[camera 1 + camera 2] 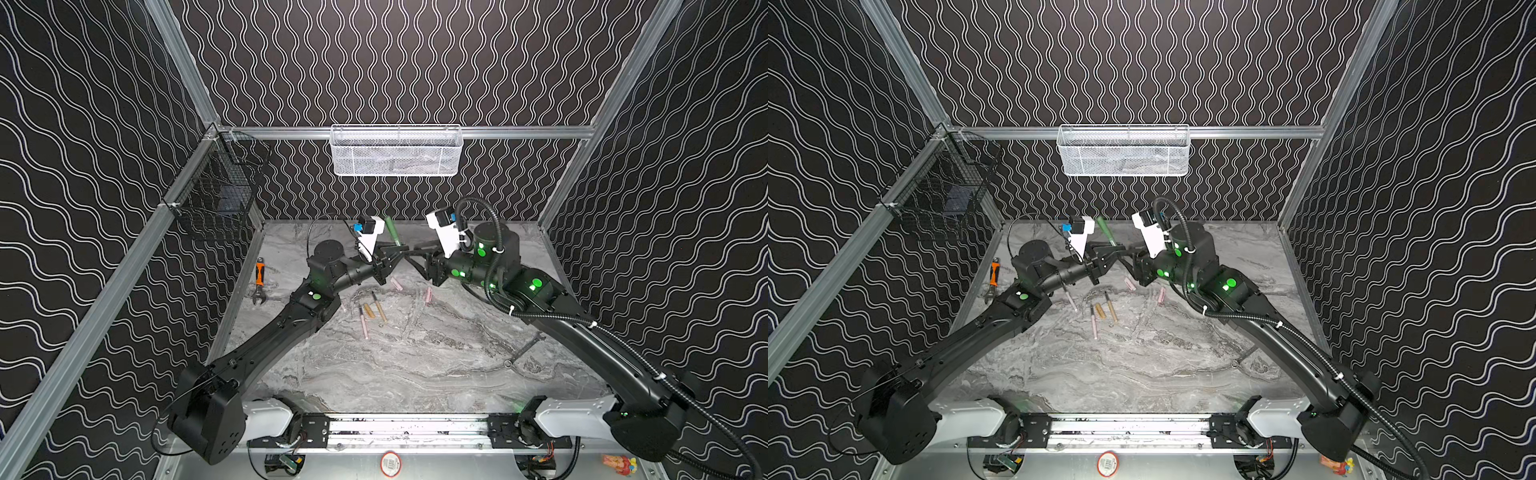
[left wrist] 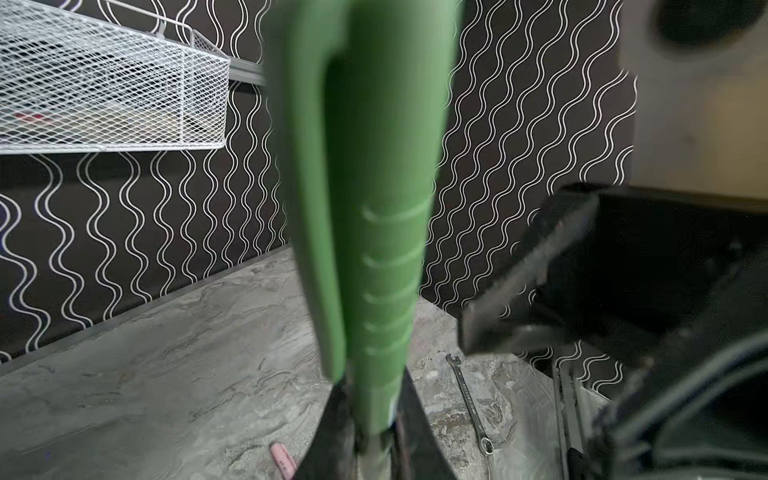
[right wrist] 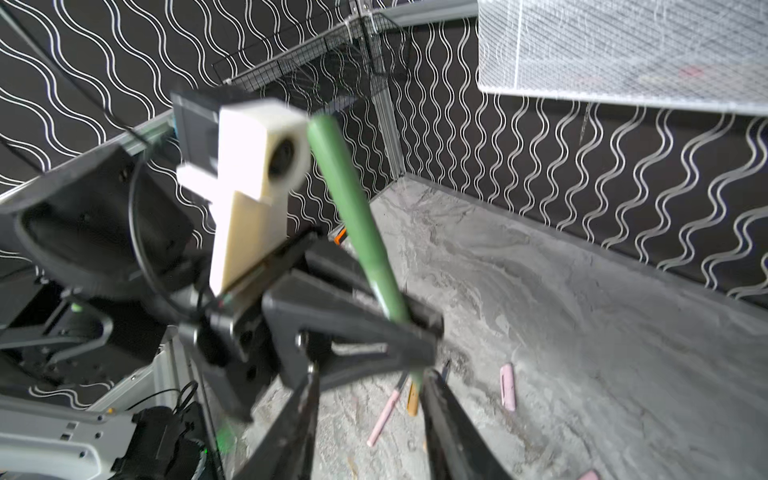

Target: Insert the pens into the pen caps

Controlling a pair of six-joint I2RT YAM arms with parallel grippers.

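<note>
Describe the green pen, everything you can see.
The green pen is a slim matte-green plastic stick, raised off the table, standing nearly upright with a slight tilt. The left wrist view shows a clip along one side and fine raised ridges, so its upper part looks like the cap. The left gripper is shut on its lower end; nothing else clearly touches it.

The black left arm (image 1: 291,324) and black right arm (image 1: 582,332) angled inward, tips nearly meeting at the far middle. The left pincer (image 1: 399,250) clamped a slim green pen (image 1: 391,230); the right pincer (image 1: 411,255) stood spread.
</note>
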